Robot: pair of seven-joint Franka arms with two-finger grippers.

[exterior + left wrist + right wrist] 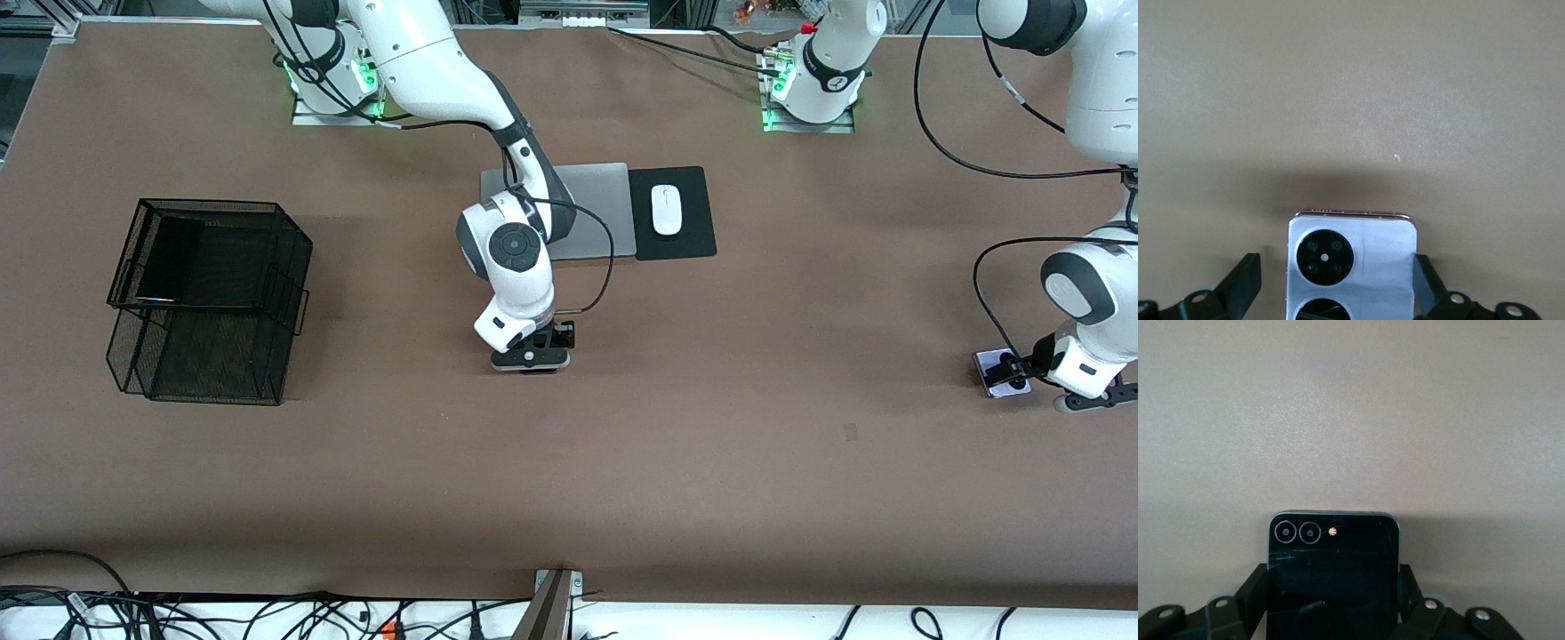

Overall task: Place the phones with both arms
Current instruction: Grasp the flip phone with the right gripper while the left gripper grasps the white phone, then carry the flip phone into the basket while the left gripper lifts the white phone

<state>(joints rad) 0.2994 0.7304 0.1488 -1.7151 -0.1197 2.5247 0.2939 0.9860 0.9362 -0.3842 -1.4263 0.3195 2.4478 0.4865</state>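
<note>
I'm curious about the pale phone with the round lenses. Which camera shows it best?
The left wrist view: the lavender phone fills the lower middle, lying on the table between the open left gripper fingers, its lens circles clear. The front view shows it small and partly covered by that gripper. The right wrist view does not show it.

phones (1331, 577): 3 (one in rack) | arms (507, 258): 2 | mouse (666, 210): 1 | laptop (596, 200): 1

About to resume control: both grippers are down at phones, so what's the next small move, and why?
Probably close the left gripper: its fingers stand open either side of the lavender-white phone, with a gap at one side. The right gripper is already shut on the black phone, so both could then lift together.
</note>
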